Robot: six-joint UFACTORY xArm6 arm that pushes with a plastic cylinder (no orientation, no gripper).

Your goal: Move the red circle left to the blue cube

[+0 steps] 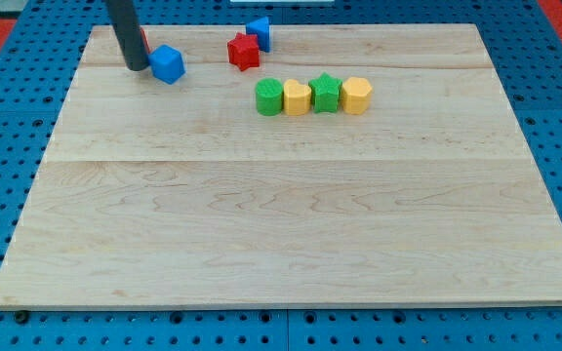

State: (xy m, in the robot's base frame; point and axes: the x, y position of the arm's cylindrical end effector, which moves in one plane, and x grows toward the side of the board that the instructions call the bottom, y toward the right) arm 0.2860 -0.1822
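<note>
Tip [137,66] just left of blue cube [168,64].

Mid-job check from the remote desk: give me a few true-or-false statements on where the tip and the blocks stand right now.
1. My tip is just to the view's left of the blue cube. True.
2. The red star lies at the view's bottom edge. False: it lies near the top, beside another blue block.
3. Four blocks form a row: green, yellow, green, yellow. True.
4. The red circle lies in plain sight in mid-board. False: only a red sliver shows behind the rod.
</note>
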